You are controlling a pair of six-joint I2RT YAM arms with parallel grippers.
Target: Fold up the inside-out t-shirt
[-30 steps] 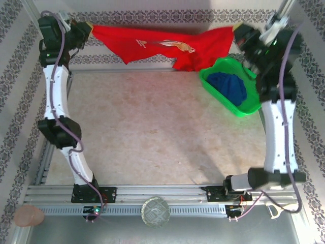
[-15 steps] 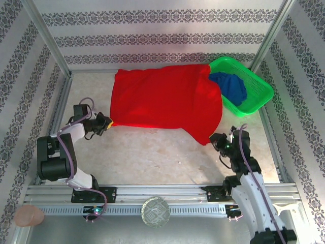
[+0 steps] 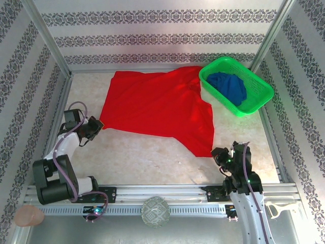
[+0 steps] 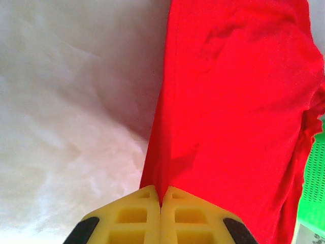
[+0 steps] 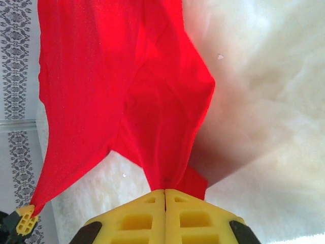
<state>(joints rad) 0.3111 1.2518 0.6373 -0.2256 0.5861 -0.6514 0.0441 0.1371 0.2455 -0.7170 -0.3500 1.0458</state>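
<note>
The inside-out t-shirt (image 3: 155, 107) lies spread over the far half of the table (image 3: 142, 162). Its long axis runs left to right. The near edge slants, sitting closer to the arm bases on the right than on the left. The 2 near corners are both held. The left gripper (image 3: 97, 124) is clamped on the left corner, its yellow fingers (image 4: 137, 216) pressed together with red cloth pinched between them. The right gripper (image 3: 217, 152) pinches the right corner, its fingers (image 5: 134, 218) closed on the cloth. The shirt's far right part reaches the green basket (image 3: 259, 94), which holds a dark blue garment (image 3: 229, 87).
</note>
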